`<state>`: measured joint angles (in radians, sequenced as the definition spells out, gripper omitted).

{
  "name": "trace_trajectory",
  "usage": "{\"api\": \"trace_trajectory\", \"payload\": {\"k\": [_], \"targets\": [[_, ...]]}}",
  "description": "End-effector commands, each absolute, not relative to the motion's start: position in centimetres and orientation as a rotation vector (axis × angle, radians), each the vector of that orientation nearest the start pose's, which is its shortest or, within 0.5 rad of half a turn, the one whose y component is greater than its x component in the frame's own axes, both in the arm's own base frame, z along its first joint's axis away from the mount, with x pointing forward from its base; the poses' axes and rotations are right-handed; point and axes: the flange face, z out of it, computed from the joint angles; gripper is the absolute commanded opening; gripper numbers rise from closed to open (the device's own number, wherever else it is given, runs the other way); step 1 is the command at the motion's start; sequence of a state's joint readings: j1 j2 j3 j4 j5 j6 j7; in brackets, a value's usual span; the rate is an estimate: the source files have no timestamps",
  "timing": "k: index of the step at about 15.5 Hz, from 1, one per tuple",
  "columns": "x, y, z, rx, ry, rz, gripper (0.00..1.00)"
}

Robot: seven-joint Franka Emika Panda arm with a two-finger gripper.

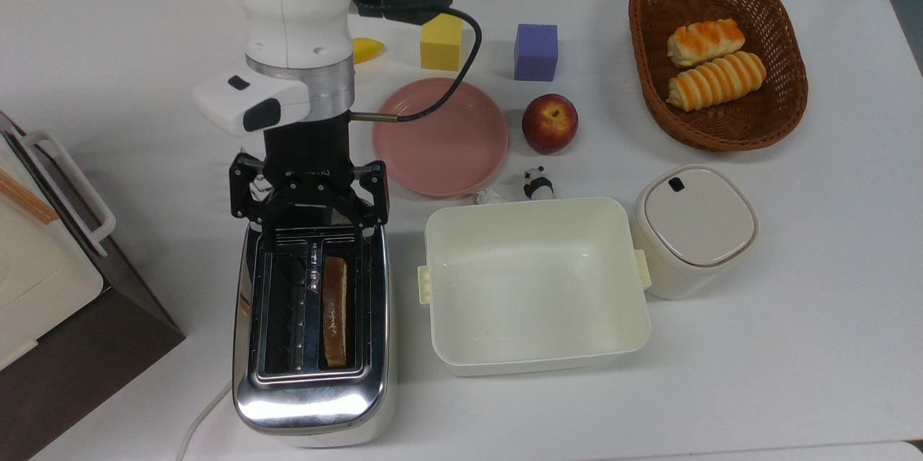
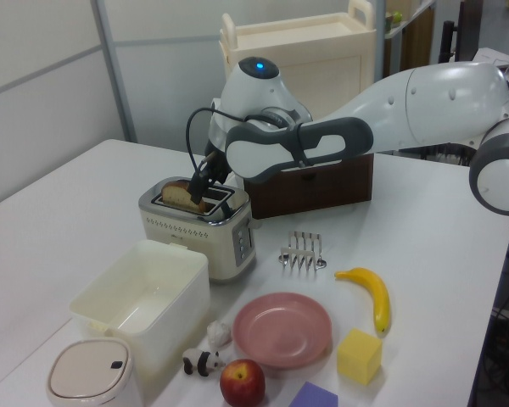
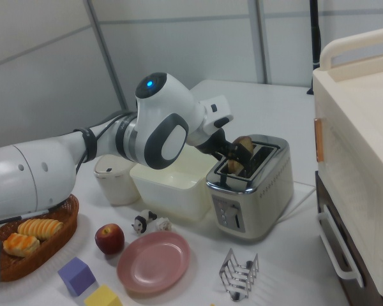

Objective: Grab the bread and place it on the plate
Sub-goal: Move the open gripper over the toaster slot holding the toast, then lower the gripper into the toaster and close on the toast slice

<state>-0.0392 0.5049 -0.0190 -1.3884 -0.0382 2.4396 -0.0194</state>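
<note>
Bread stands edge-on in the toaster's right slot in the top view, crust exposed for pinching. Gripper hovers at its 12 o'clock end, fingers released; plate waits at 1 o'clock.

Toaster slot beside the bread stands open. Gripper, fingers spread, occupies the toaster's far end in the top view. On the top view's right, tub walls crowd the toaster. Plate surface is bare; apple and toast rack flank it.
</note>
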Motion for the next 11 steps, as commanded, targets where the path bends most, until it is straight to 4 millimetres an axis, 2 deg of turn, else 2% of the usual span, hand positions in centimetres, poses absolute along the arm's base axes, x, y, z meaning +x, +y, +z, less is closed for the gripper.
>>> {"api": "trace_trajectory", "payload": {"k": [1, 2, 3, 4, 5, 6, 7, 8, 9, 11], "targets": [[75.24, -3.02, 48.07, -3.06, -0.012, -0.931, 0.93], [75.28, -2.84, 48.23, -3.055, -0.02, -0.942, 0.89], [75.29, -2.84, 48.27, -3.057, -0.03, -0.948, 0.79], [75.29, -2.84, 48.27, -3.057, -0.03, -0.948, 0.65], [75.29, -2.83, 48.49, -3.058, -0.044, -0.955, 0.42], [75.28, -2.83, 48.41, -3.06, -0.054, -0.953, 0.25], [75.3, -2.84, 48.29, -3.061, -0.056, -0.951, 0.12], [75.3, -2.84, 48.29, -3.061, -0.056, -0.951, 0.03], [75.3, -2.83, 48.29, -3.062, -0.058, -0.951, 0.0], [75.3, -2.84, 48.29, -3.062, -0.058, -0.951, 0.0]]}}
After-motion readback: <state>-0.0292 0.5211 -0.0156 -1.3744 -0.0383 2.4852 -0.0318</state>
